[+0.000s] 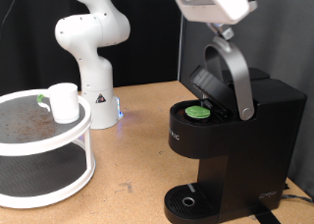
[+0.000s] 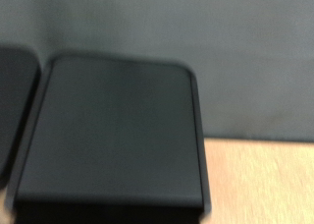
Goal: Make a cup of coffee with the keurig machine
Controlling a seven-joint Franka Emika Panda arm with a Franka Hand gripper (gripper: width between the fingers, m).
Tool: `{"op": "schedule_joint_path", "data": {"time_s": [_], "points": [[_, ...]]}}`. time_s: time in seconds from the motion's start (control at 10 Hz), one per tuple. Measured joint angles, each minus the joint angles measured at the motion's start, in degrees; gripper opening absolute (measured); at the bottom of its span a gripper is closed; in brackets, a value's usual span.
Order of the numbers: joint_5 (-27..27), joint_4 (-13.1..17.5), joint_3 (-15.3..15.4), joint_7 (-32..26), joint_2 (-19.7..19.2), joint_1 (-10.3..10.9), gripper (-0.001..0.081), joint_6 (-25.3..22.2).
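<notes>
The keurig machine (image 1: 245, 136) stands at the exterior view's right with its lid and grey arched handle (image 1: 231, 77) raised. A green-topped pod (image 1: 199, 112) sits in the open chamber. The round drip tray (image 1: 188, 199) holds nothing. The gripper (image 1: 226, 28) is at the top of the view, right at the upper end of the raised handle; its fingers are too small and cut off to read. The cup (image 1: 64, 101), a white mug, stands on a round stand at the left, far from the gripper. The wrist view shows a blurred black boxy surface of the machine (image 2: 113, 136); no fingers show there.
A white round two-tier stand (image 1: 39, 136) fills the exterior view's left. The arm's white base (image 1: 93, 47) stands behind it on the wooden table (image 1: 137, 145). A dark wall is behind. Bare table shows in the wrist view (image 2: 260, 180).
</notes>
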State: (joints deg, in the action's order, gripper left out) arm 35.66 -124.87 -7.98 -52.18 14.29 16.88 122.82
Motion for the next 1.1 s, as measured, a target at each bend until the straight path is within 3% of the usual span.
{"op": "schedule_joint_path", "data": {"time_s": [0.6, 1.1], "points": [[-14.68, -4.37, -0.43, 2.09, -0.40, -4.45, 0.0003, 2.93], [-16.01, -9.40, -0.38, 0.39, -4.17, -5.34, 0.0003, 10.83]]}}
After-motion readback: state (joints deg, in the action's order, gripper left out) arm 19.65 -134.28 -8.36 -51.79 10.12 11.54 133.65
